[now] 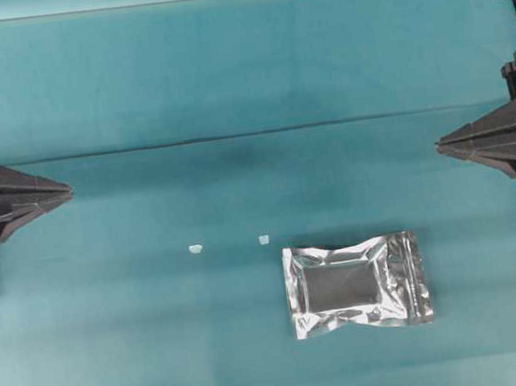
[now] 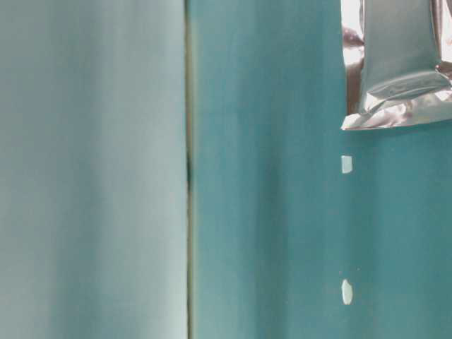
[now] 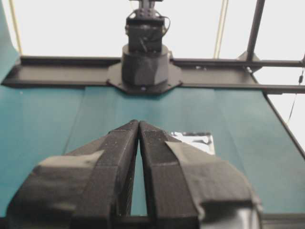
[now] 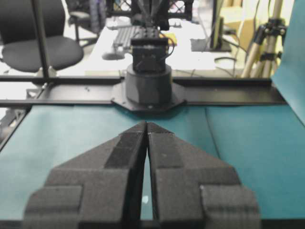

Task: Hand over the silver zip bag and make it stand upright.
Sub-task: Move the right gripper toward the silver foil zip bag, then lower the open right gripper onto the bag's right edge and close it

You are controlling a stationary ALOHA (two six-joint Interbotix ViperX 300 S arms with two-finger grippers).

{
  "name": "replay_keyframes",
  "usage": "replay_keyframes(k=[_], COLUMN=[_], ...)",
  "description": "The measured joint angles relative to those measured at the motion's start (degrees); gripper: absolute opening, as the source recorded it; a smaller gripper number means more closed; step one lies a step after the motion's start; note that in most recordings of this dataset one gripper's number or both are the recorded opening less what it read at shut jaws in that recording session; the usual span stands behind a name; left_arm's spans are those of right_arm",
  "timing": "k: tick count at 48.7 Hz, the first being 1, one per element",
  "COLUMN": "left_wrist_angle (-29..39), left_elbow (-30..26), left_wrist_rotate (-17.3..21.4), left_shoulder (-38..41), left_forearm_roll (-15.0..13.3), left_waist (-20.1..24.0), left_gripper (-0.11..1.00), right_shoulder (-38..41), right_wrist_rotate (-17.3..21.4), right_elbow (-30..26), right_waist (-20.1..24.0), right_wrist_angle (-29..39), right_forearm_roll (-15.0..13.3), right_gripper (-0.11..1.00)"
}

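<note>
Your crinkled silver foil zip bag point(image 1: 358, 284) lies flat on the teal cloth-covered table point(image 1: 133, 95), right of centre. Your left gripper point(image 1: 65, 190) and right gripper point(image 1: 442, 144) sit at opposite edges, fingertips pressed together, holding nothing.

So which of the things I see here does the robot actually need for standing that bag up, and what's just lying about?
Belongs to the job:
- shiny, crinkled silver foil zip bag, lying flat
- black left gripper, shut and empty
- black right gripper, shut and empty

Just lying about:
- two tiny white bits, left of the bag
- teal cloth table cover
</note>
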Motion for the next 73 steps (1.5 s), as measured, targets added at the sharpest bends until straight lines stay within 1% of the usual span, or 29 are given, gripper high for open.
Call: replay_keyframes(k=[1,3,5,7,10,12,16,19,21,24,29,30,33,39,46,51,56,61,64,67,69,73], left_wrist_angle=[0.00,0.09,0.09,0.18,0.26,0.53,1.23,1.85,2.20,2.55,2.64,2.64,2.64,2.64,2.64,2.64,2.64,2.90,3.16,3.43,3.60,3.87], left_elbow=[0.00,-0.88,-2.20,-3.16,-4.75,-5.71,-7.65,-8.88,-9.84,-10.99,-12.22,-12.39,-12.66,-12.66,-12.66,-12.74,-12.74,-12.66,-12.66,-12.66,-12.74,-12.74], left_wrist_rotate=[0.00,0.09,0.44,0.70,0.79,0.70,0.88,1.14,1.23,2.37,3.34,3.34,3.52,3.43,3.43,3.43,3.16,3.16,3.08,3.08,3.16,3.08], left_shoulder=[0.00,0.53,1.32,2.20,3.78,4.92,7.21,8.88,10.28,11.69,13.01,13.18,13.27,13.27,13.10,13.18,13.36,13.36,13.27,13.27,13.18,13.10], left_forearm_roll=[0.00,0.35,0.53,0.70,0.88,0.88,0.97,0.97,0.97,0.97,0.97,0.97,0.97,0.97,0.97,0.97,0.97,0.97,0.97,0.97,0.97,0.97], left_waist=[0.00,-0.09,-0.18,-0.44,-0.53,-0.53,-0.53,-0.53,-0.53,-0.53,-0.53,-0.53,-0.53,-0.53,-0.62,-0.62,-0.62,-0.62,-0.62,-0.62,-0.62,-0.62], left_gripper=[0.14,0.08,0.03,0.00,-0.01,-0.01,-0.01,-0.01,-0.01,-0.01,-0.01,-0.01,-0.01,-0.01,-0.01,-0.01,-0.01,-0.01,-0.01,-0.01,-0.01,-0.01], right_shoulder=[0.00,0.00,0.09,0.26,0.44,0.53,0.62,0.62,0.62,0.62,0.70,0.70,0.70,0.88,1.14,1.14,1.14,1.58,2.55,3.96,5.19,8.44], right_wrist_rotate=[0.00,0.26,0.97,2.20,5.63,7.65,11.51,14.77,17.75,22.76,33.13,35.95,41.48,50.89,59.33,61.35,61.44,61.44,61.61,61.88,61.88,61.96], right_elbow=[0.00,-0.09,-0.53,-0.97,-2.11,-2.81,-4.22,-5.19,-5.63,-6.06,-6.15,-6.15,-6.24,-5.63,-2.90,-0.35,1.67,3.08,3.96,4.57,4.75,4.83], right_waist=[0.09,0.18,0.62,0.97,1.23,1.14,1.14,1.14,1.14,1.14,0.44,0.26,0.09,0.09,0.09,0.79,2.20,3.96,5.01,5.89,6.33,6.77], right_wrist_angle=[0.00,0.18,0.88,2.20,5.80,8.26,13.97,18.02,20.74,23.99,28.83,30.23,33.13,38.41,41.66,41.31,38.50,34.72,32.70,31.20,30.41,28.92], right_forearm_roll=[0.09,0.62,2.02,3.87,7.29,8.96,11.34,12.57,13.62,15.38,18.02,18.28,18.54,18.72,18.63,18.72,18.72,18.19,18.02,17.93,17.93,17.93], right_gripper=[0.09,0.10,0.05,0.02,0.01,0.01,0.01,0.01,0.01,0.01,0.01,0.01,0.01,0.01,0.01,0.01,0.02,0.08,0.18,0.32,0.43,0.68])
